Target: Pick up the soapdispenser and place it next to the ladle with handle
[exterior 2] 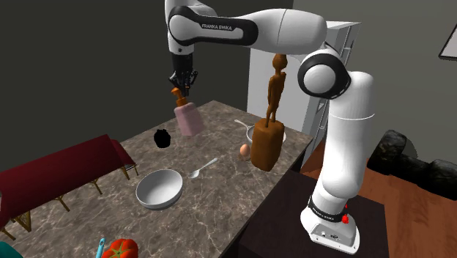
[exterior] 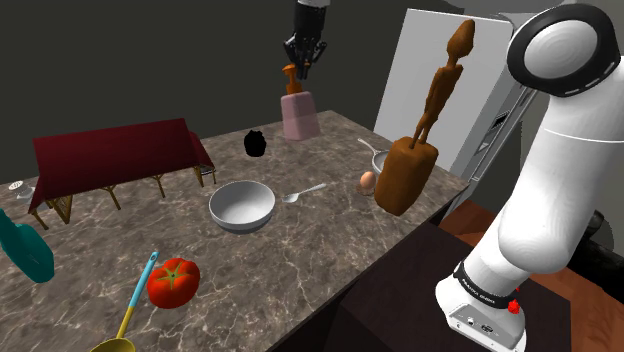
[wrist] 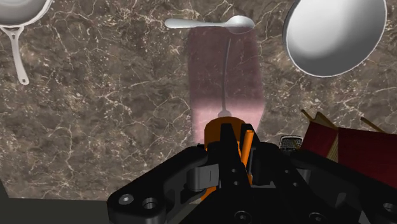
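The soap dispenser (exterior: pixel 299 115) is a pink bottle with an orange-brown pump, near the far edge of the marble counter (exterior: pixel 300 250). My gripper (exterior: pixel 303 62) comes down from above and is shut on the pump. In the second exterior view the dispenser (exterior 2: pixel 189 117) leans slightly under the gripper (exterior 2: pixel 180 86). Whether its base touches the counter I cannot tell. In the wrist view the fingers (wrist: pixel 224 137) clasp the orange pump (wrist: pixel 245 141), and the pink body (wrist: pixel 224 83) stretches away below. The ladle (exterior: pixel 130 312), yellow bowl with blue handle, lies at the counter's near corner.
Between dispenser and ladle lie a grey bowl (exterior: pixel 241 206), a spoon (exterior: pixel 303 193) and a tomato (exterior: pixel 173 282). A small black object (exterior: pixel 255 144), an egg (exterior: pixel 368 181), a pan (exterior: pixel 378 160) and a tall brown statue (exterior: pixel 415 150) stand nearby. A small model shelter with a dark red roof (exterior: pixel 110 155) stands on the counter.
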You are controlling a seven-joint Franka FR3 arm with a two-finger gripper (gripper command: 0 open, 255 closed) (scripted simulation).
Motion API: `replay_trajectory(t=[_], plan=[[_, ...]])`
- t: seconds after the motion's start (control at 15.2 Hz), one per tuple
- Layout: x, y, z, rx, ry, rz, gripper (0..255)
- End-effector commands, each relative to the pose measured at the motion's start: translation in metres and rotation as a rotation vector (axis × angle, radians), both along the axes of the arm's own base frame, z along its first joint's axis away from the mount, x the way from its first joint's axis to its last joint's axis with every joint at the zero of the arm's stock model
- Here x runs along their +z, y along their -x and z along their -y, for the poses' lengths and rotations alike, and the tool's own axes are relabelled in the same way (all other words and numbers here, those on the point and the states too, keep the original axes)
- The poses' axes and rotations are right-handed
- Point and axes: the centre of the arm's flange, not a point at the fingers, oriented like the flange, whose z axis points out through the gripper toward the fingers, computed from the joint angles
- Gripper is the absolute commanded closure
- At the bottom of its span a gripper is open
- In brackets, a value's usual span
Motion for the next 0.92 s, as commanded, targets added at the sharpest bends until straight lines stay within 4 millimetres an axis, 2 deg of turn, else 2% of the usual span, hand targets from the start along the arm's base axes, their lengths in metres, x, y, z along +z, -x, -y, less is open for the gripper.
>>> replay_trajectory(t=[0.0, 0.79, 0.86], plan=[[0.011, 0.000, 0.000, 0.000, 0.000, 0.000, 255], [0.071, 0.000, 0.000, 0.000, 0.000, 0.000, 255], [0.071, 0.006, -0.012, 0.000, 0.000, 0.000, 255]])
